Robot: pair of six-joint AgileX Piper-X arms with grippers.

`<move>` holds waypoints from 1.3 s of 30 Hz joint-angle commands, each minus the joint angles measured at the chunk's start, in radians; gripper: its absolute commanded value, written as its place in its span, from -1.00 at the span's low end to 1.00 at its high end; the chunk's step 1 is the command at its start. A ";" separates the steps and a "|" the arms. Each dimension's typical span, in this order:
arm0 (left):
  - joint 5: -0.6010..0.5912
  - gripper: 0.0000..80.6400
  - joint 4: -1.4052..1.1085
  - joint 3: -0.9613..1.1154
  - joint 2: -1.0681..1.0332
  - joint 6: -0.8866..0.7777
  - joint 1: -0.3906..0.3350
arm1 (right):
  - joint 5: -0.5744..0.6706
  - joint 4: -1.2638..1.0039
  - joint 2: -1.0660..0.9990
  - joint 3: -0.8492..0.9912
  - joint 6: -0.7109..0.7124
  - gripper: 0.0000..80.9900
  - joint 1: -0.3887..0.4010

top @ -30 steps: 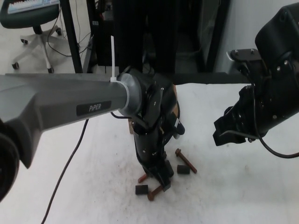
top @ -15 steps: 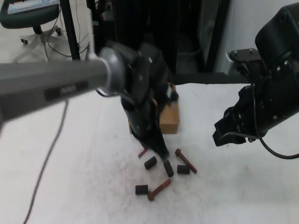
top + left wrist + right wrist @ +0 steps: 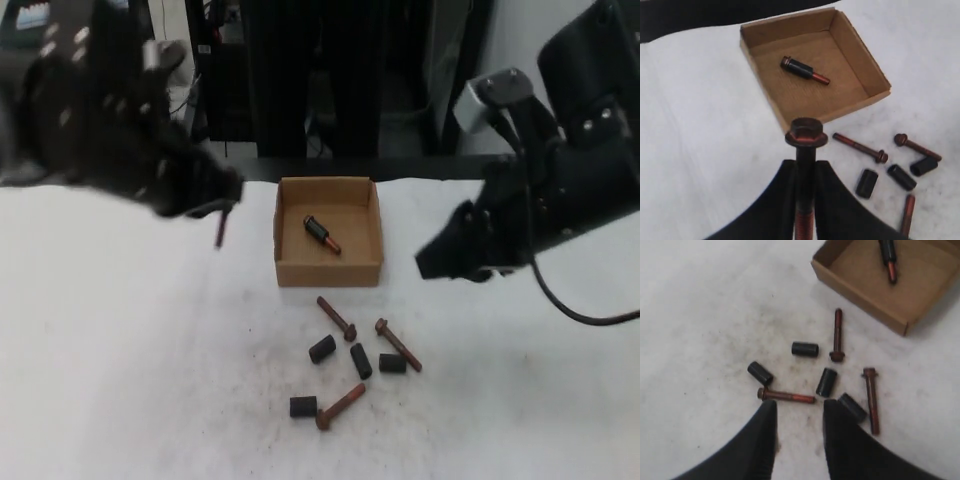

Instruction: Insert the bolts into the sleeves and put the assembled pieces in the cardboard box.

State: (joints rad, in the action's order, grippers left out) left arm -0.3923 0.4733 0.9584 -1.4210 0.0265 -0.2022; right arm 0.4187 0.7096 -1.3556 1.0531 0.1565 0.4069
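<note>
While poised above the bench point(image 3: 120, 380) to the left of the box point(image 3: 328, 272), grips a bolt point(image 3: 806, 135) in the left gripper point(image 3: 805, 166): fingers narrow, closed on the shank, with the head sticking out past the tips. Hangs the right gripper point(image 3: 799, 410) above the bench to the right of the box, fingers parted a little and holding nothing. Holds one assembled piece point(image 3: 322, 234) in the box, bolt through sleeve, flat on the floor and apart from the walls. Leaves three loose bolts point(image 3: 337, 318) point(image 3: 398, 344) point(image 3: 340, 405) and four sleeves point(image 3: 322, 349) point(image 3: 361, 361) point(image 3: 392, 363) point(image 3: 303, 406) lying on the bench just in front of the box, all on their sides. Sets one bolt nearest the box, two sleeves side by side between the bolts, a third sleeve just beside the right-hand bolt, and the fourth by the head of the bolt farthest from the box; cannot tell whether touching.
</note>
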 commanded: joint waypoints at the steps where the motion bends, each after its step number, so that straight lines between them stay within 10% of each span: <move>1: -0.020 -0.99 -0.022 -0.055 0.038 -0.003 0.017 | 0.015 -0.070 -0.064 -0.002 0.019 -0.26 0.043; 24: 0.048 -0.99 0.108 -0.129 0.096 0.132 0.024 | -0.131 0.017 -0.499 0.265 0.408 -0.26 0.329; 39: 0.100 -0.99 0.174 -0.129 0.096 0.209 0.024 | -0.203 0.088 -0.574 0.269 0.564 -0.26 0.351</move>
State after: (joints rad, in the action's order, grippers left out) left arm -0.3008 0.6486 0.8295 -1.3419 0.2261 -0.1813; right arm 0.2220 0.8031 -1.9329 1.3127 0.6926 0.7569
